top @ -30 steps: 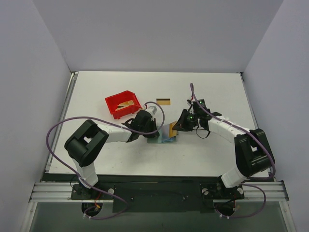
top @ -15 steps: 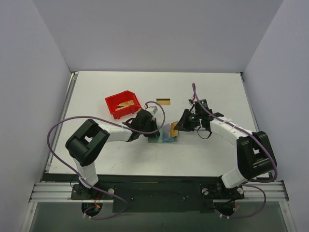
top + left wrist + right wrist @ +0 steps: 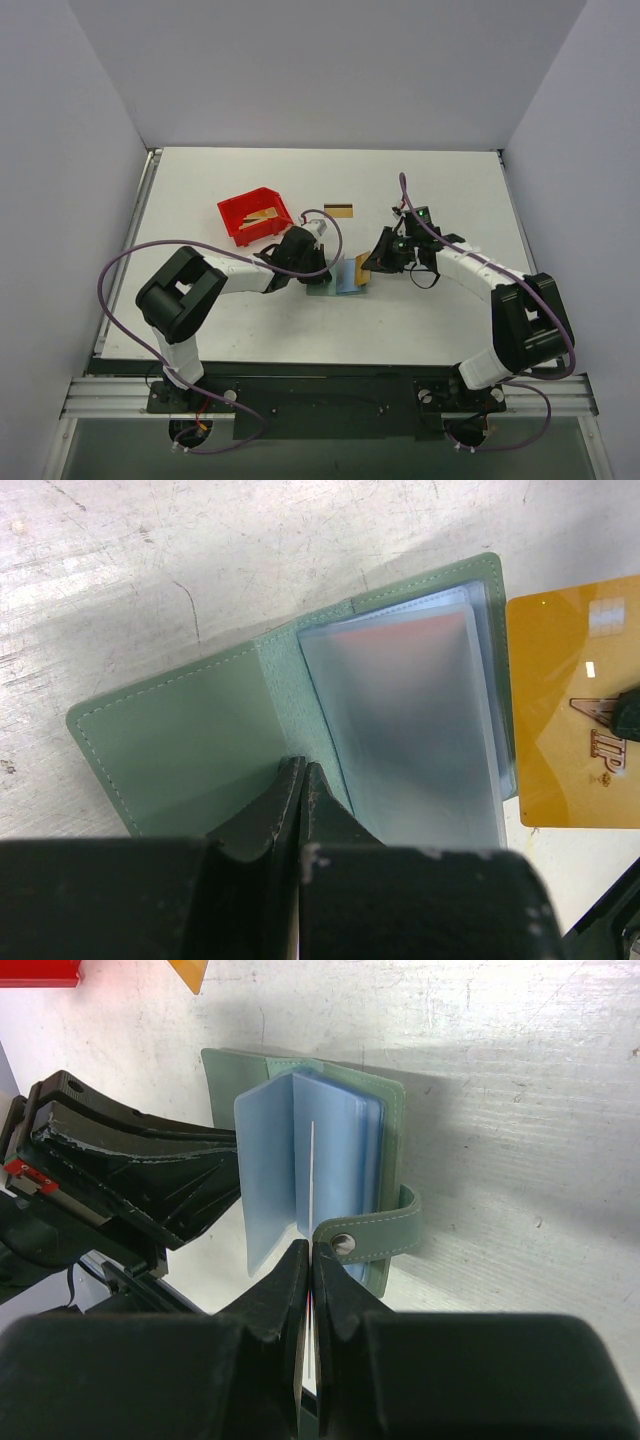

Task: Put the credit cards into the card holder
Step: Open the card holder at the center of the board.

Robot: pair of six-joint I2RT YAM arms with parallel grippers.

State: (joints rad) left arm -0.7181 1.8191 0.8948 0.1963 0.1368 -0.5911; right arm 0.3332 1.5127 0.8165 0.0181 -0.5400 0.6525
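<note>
Held credit card [image 3: 560, 710] has been swung edge-on beside the open card holder [image 3: 190, 740], so insertion is judged close. It is clamped in the right gripper [image 3: 308, 1257]; left gripper [image 3: 300, 785] is closed, fingers together, pressed on the cover. Sleeves [image 3: 400, 730] appear empty. Spare cards [image 3: 263, 214] are seen in the red bin [image 3: 230, 210], one loose card [image 3: 338, 209] on the table [image 3: 450, 190]

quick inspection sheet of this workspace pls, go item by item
surface: white tabletop, scratched and scuffed
job's things: grey-green folding card holder lies open, light blue pockets showing; gold-tan rectangular card beside it, in right hand; dark-striped gold card lies apart
clutter: red plastic bin holding more gold cards
hands: left hand shut on holder's cover; right hand shut on card
cables: purple cables loop off both arms
surroundings: plain grey walls
</note>
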